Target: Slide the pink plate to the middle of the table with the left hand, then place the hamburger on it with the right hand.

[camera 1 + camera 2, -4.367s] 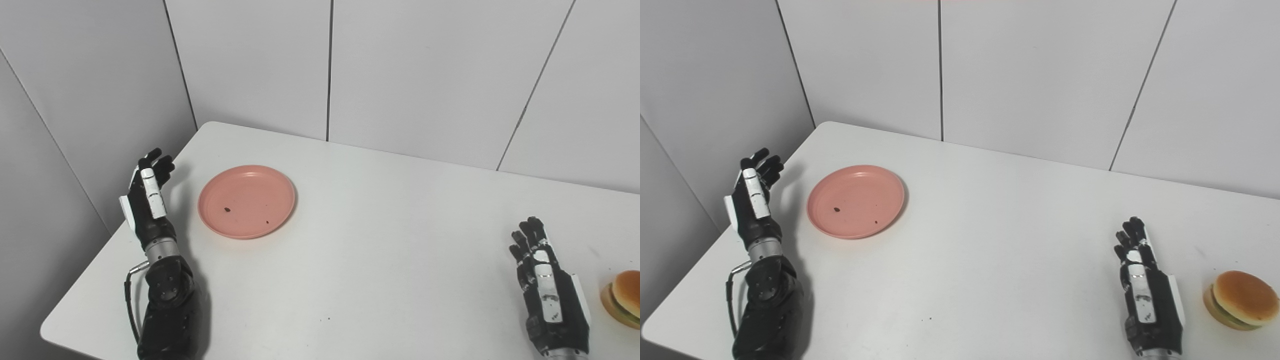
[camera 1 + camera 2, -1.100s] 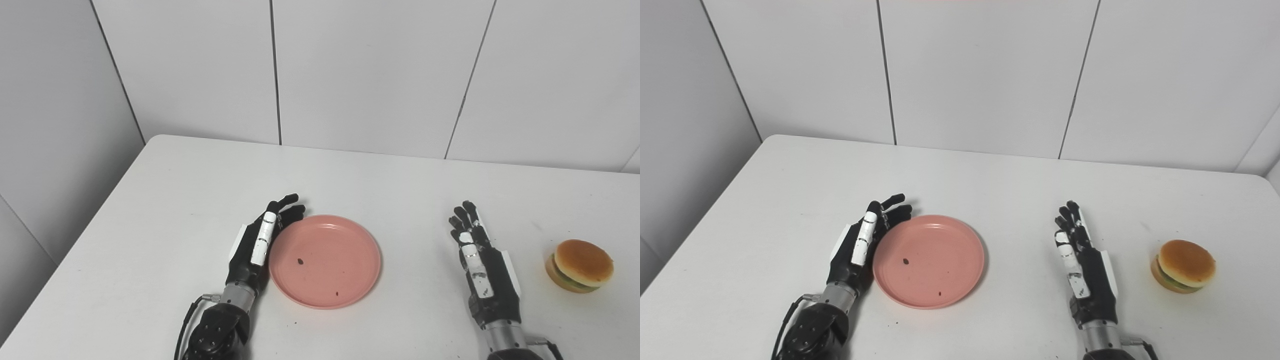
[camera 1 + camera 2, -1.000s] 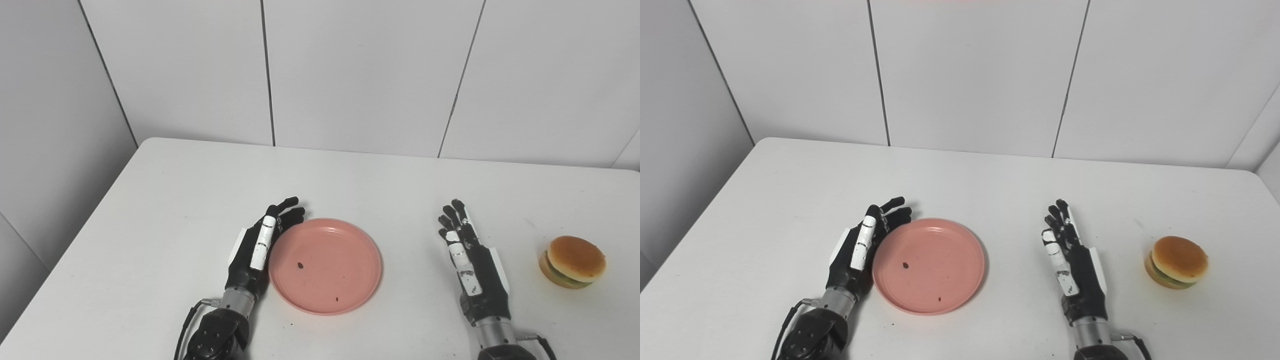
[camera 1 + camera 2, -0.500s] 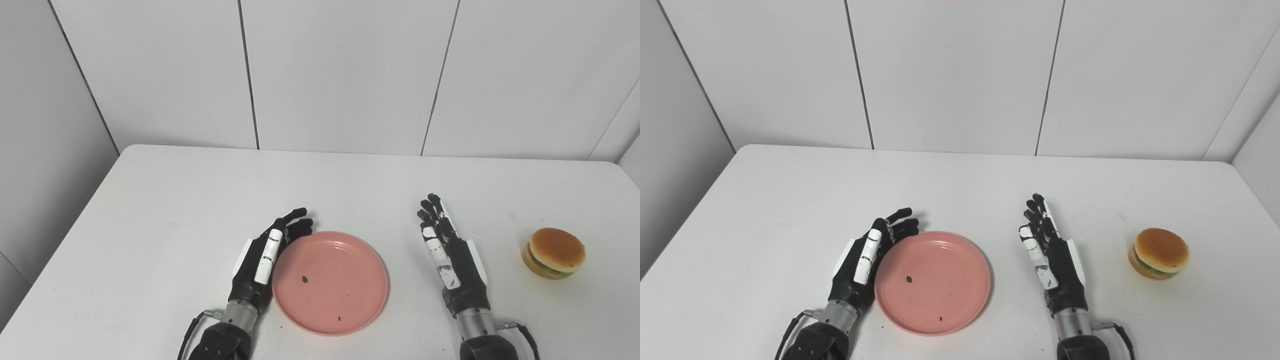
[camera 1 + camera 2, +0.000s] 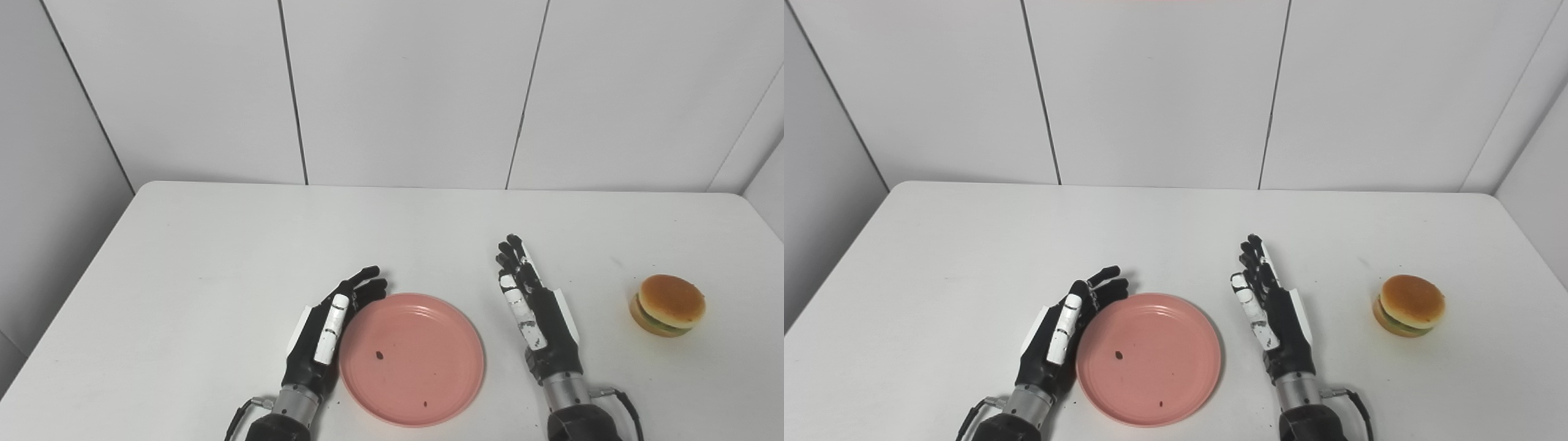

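The white table spreads wide, with bare room left and behind. The round pink plate lies flat near the front edge, about mid-table, two dark specks inside. The left hand stands edge-on against its left rim, fingers apart, holding nothing. The right hand waits likewise just right. The hamburger sits upright, well right.

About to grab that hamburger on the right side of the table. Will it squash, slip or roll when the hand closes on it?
The round tan-bunned hamburger looks like a smooth toy, so probably light and fairly firm. Its domed top may let fingers slide; gripping the sides seems safer. It sits flat on the white table, so rolling seems unlikely unless tipped on edge. The right hand is open beside the pink plate.
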{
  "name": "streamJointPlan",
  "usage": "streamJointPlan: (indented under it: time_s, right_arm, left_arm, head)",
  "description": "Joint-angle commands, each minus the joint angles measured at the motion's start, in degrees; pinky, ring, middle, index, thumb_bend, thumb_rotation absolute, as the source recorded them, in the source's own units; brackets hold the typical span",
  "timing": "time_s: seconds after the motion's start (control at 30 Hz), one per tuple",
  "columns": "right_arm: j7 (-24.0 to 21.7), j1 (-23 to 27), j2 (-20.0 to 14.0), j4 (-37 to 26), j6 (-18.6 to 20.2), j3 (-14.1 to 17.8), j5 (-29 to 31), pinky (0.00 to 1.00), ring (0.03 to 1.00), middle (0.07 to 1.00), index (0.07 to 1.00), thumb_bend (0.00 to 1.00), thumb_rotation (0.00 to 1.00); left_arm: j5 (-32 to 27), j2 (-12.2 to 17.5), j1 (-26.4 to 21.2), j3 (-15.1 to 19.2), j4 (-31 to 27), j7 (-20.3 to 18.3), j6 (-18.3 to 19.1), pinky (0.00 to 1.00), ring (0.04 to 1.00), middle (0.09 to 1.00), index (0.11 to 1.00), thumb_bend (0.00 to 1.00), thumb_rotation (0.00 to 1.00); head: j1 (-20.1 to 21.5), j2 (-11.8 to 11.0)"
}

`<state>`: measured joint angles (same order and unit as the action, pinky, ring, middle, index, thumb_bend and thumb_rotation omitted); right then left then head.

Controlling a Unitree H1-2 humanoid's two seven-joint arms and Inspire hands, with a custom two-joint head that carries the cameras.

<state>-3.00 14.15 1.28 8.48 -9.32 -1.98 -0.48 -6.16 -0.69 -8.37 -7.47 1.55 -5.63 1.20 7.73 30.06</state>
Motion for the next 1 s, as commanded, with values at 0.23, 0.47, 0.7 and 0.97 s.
streamJointPlan:
  time_s: [0.23,0.47,0.7,0.97]
  right_arm:
    - [0.2,-1.6,0.9,2.1,-2.0,-0.6,0.2,0.97,0.944,0.955,0.976,0.63,0.87]
    - [0.4,-1.4,0.9,2.3,-2.7,-0.8,-0.2,0.96,0.943,0.955,0.976,0.60,0.87]
    - [1.5,-0.6,0.7,1.0,-1.6,-0.1,-0.6,0.95,0.937,0.944,0.964,0.62,0.86]
    - [4.7,1.4,-0.6,-1.8,-2.0,1.9,-2.8,1.00,0.964,0.966,0.967,0.58,0.86]
  left_arm:
    - [1.0,-0.6,2.7,-2.7,0.8,-2.1,3.1,0.85,0.831,0.817,0.813,0.57,1.00]
    - [-0.6,-0.7,3.3,-3.0,-0.4,-3.1,4.6,0.88,0.880,0.866,0.850,0.55,1.00]
    - [0.8,-1.3,3.3,-2.2,1.0,-2.2,0.9,0.93,0.930,0.909,0.890,0.53,1.00]
    - [1.3,-0.6,2.6,-1.8,2.1,-2.9,0.3,0.98,0.963,0.948,0.936,0.57,1.00]
  head:
    - [0.0,0.2]
    - [0.4,0.5]
    - [0.9,0.9]
    - [1.8,1.7]
